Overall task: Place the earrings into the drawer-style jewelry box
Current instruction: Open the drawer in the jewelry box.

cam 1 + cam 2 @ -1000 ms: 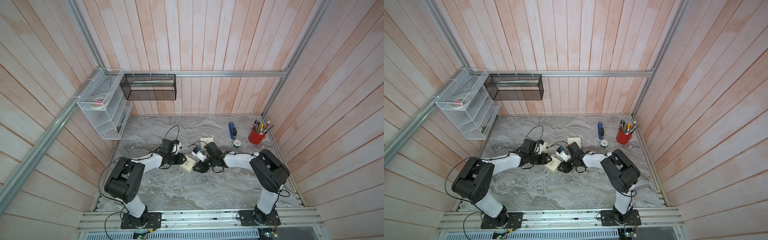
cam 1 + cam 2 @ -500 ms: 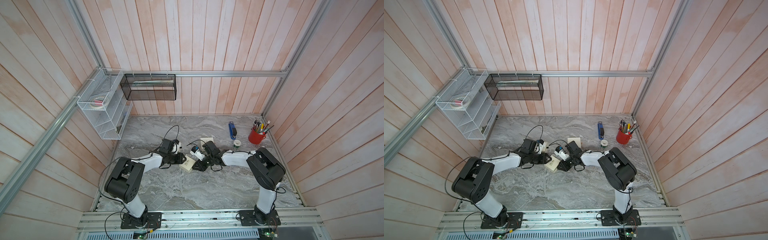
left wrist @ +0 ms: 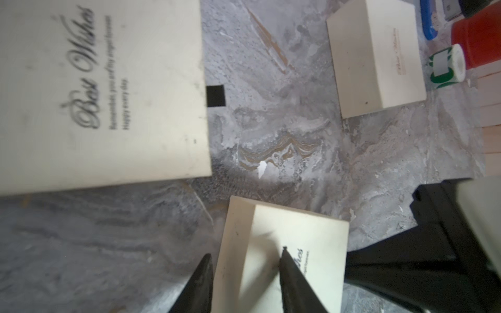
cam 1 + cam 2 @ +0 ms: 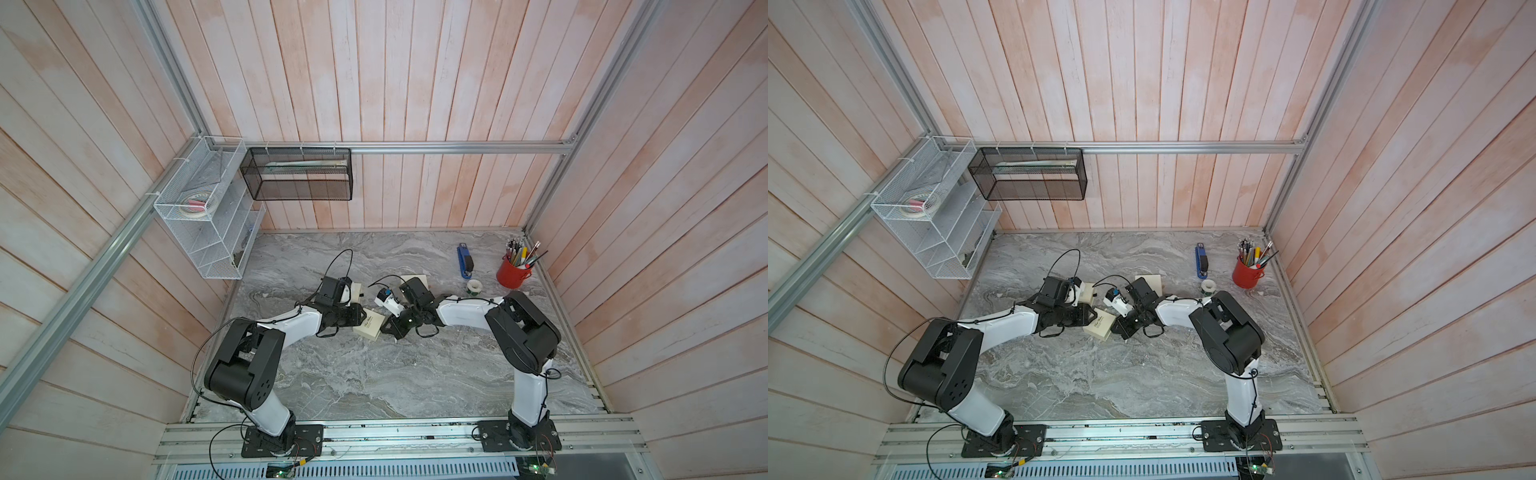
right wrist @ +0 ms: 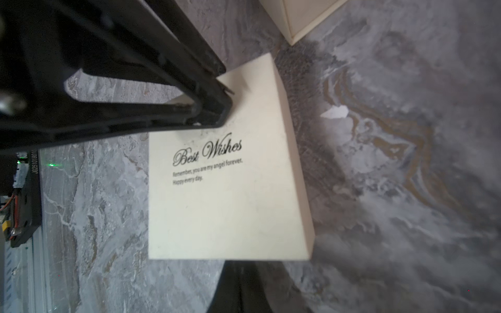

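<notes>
1. Between my claws lies the jewelry box (image 5: 230, 206), closed, contents hidden.
2. Left claw (image 3: 246, 252), narrowly open, pinches its corner.
3. Right claw (image 5: 240, 268), fully closed, touches its opposite edge.

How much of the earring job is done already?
Hardly any. The middle cream box looks shut, no drawer out. In hand: the left gripper pinches its corner, the right gripper is shut at its opposite end. Left: open the drawer, put earrings in; I can't spot them.
</notes>
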`<state>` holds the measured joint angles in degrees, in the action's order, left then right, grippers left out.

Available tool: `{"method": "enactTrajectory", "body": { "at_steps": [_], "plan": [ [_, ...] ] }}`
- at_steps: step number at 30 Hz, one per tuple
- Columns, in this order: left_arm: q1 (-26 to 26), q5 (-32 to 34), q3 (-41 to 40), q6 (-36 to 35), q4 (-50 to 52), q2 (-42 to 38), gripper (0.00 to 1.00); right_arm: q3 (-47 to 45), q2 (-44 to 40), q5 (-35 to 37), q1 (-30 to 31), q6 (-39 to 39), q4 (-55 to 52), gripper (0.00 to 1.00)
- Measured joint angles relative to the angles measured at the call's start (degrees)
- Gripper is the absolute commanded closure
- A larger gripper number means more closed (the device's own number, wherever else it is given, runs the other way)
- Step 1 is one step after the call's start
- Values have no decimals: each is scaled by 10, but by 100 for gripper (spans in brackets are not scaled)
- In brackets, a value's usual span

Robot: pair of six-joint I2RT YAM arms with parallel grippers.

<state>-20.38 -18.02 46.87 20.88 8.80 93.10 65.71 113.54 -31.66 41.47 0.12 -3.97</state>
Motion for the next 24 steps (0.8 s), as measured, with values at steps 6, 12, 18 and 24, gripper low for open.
{"method": "enactTrajectory", "body": {
  "at_steps": [6, 12, 18, 24],
  "plan": [
    [22, 28, -13, 14, 11, -22, 59, 61, 39, -4, 6, -7, -11, 100],
    [24, 35, -14, 17, 11, -22, 59, 72, 47, -4, 10, -12, -21, 100],
    [24, 35, -14, 17, 11, -20, 60, 51, 38, -3, 10, -15, -12, 100],
    [23, 29, -14, 17, 6, -16, 60, 9, 7, 6, 10, -16, -6, 100]
  ]
}}
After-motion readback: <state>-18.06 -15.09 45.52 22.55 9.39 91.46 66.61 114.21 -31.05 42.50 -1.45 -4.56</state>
